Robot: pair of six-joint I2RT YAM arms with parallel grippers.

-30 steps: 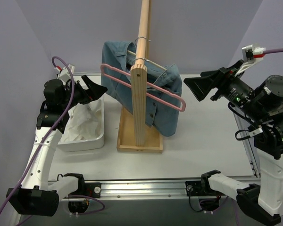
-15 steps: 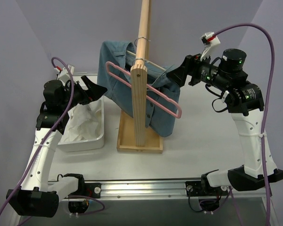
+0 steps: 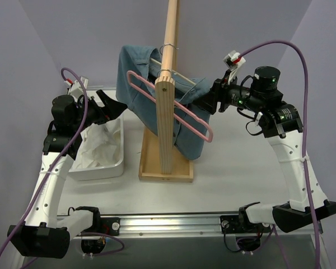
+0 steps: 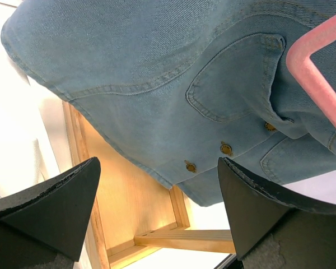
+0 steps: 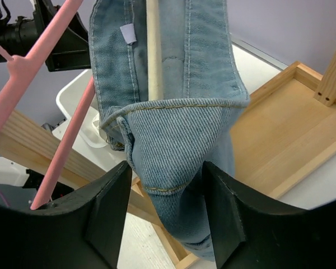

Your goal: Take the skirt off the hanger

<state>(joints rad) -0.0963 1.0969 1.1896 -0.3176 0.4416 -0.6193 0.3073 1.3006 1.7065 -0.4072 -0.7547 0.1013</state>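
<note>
Seen from above, a white cloth lies crumpled in a white plastic bin (image 3: 116, 166), at nine o'clock from the wooden stand (image 3: 163, 120). The pink hanger (image 5: 61, 148) hangs bare from the stand's pole, and its bar slants from ten o'clock to four o'clock across the post. The left gripper (image 3: 115, 105) hovers over the bin's far edge with its fingers spread wide and nothing between them. It points towards a blue denim garment (image 3: 137, 73) draped on the stand. At two o'clock, the right gripper (image 3: 206, 101) reaches the garment's right end. Its fingers straddle a fold of denim, but whether they pinch it cannot be told.
</note>
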